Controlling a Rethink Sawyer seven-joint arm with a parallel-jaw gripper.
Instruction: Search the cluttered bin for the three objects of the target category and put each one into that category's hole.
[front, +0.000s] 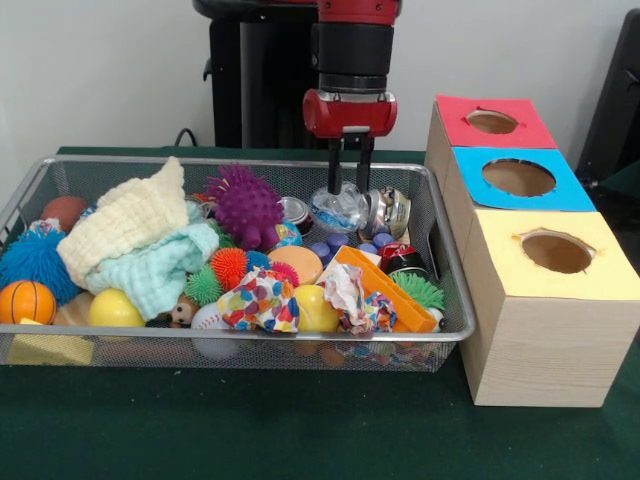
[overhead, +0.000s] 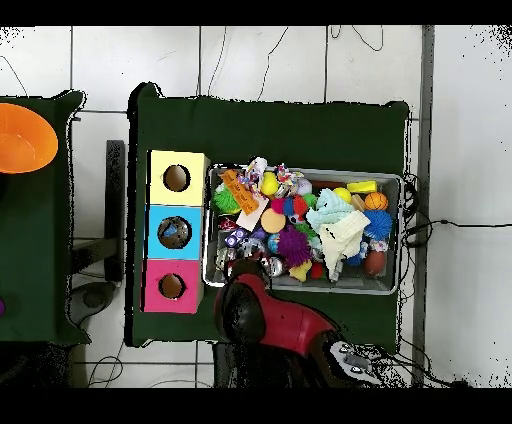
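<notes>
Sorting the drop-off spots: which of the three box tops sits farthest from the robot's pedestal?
The yellow-topped box, at the row's end; the blue-topped box is in the middle and the red-topped box nearest the pedestal.

Bright, even light; soft shadows, slight blur.

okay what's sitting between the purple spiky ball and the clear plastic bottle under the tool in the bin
In the front view, a small silver can sits between the purple spiky ball and the clear plastic bottle, which lies at the tool tips. The overhead view also shows this stretch.
</notes>
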